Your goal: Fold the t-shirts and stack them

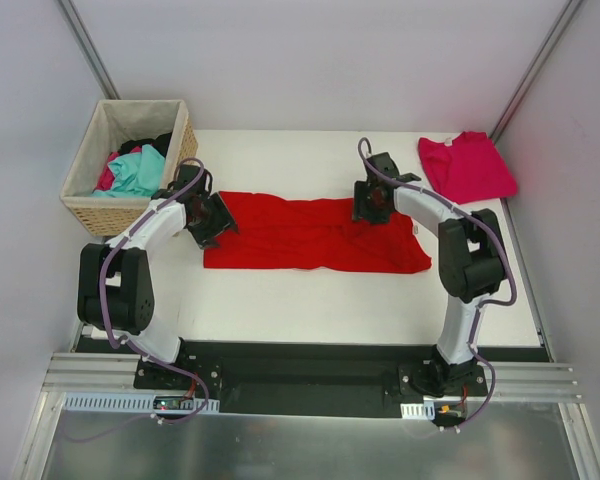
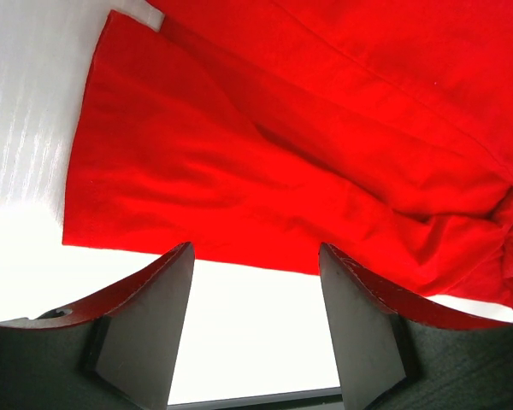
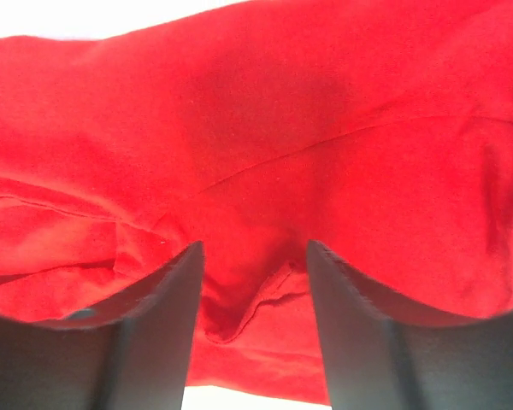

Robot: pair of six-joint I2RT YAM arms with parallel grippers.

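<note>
The bright red t-shirt [image 1: 315,233] lies on the table as a long folded band. It fills much of the left wrist view [image 2: 308,145] and the right wrist view [image 3: 265,137]. My left gripper [image 1: 217,216] is open at the band's left end, with bare table between its fingers [image 2: 145,325] and the cloth edge just ahead. My right gripper [image 1: 372,205] is open over the band's upper right part, its fingers [image 3: 162,333] straddling a small raised fold of cloth. The magenta-pink t-shirt [image 1: 466,166] lies folded at the back right.
A wicker basket [image 1: 95,195] with a cloth liner stands at the back left, holding teal, pink and dark garments. The table's near edge [image 1: 310,345] runs in front of the arm bases.
</note>
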